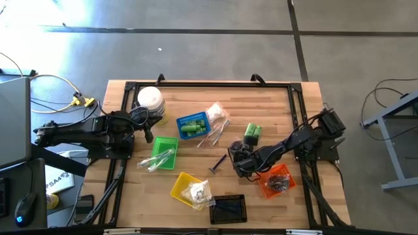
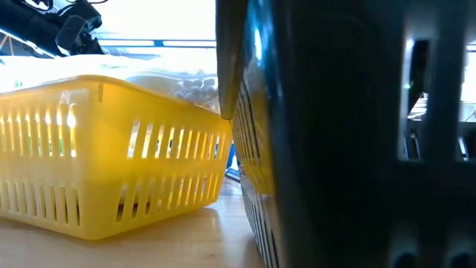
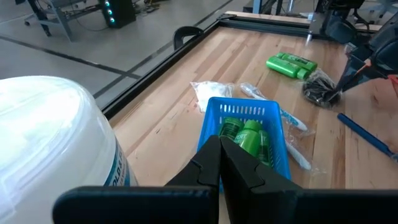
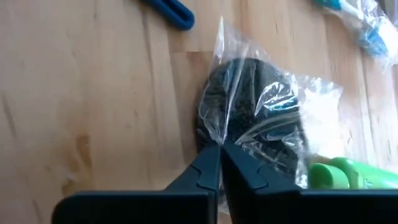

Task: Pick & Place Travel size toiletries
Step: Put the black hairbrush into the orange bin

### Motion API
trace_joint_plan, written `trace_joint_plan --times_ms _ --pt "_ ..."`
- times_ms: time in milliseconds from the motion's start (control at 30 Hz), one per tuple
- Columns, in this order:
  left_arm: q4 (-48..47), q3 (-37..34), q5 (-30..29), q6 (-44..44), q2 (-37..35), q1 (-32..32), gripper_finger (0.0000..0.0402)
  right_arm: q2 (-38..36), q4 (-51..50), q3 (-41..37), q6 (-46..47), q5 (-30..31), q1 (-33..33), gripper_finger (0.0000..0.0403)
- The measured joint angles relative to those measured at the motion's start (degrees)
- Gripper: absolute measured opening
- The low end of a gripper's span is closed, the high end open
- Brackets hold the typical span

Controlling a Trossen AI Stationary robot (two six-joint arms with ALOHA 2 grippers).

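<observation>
Baskets: five [image 1: 193,125], loose green bottles: two [image 1: 252,133]

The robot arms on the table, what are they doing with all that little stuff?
The right hand has pinched shut on a clear packet of dark pieces lying on the wooden table, next to some loose green bottles. It looks like sorting: more green bottles sit in the blue basket, and yellow, green, orange and black baskets stand around. The left hand waits shut, near the white-lidded jar.
</observation>
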Motion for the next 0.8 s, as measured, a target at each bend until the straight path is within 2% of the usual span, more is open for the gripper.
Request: trace_joint_plan --times_ms 300,533,700,800 --pt "0.0 0.0 0.0 -0.1 0.0 0.0 0.0001 -4.5 -5.0 7.7 -7.2 2.5 0.4 0.0003" --pt "0.0 0.0 0.0 -0.1 0.0 0.0 0.0001 -8.8 -18.0 16.2 -9.0 5.5 1.0 0.0003" --pt "0.0 0.0 0.0 -0.1 0.0 0.0 0.0001 -12.5 -29.7 21.5 -4.2 3.3 2.6 0.0003" --pt "0.2 0.0 0.2 -0.1 0.0 0.0 0.0001 -14.7 -35.0 23.6 0.8 -1.2 4.5 0.0003"
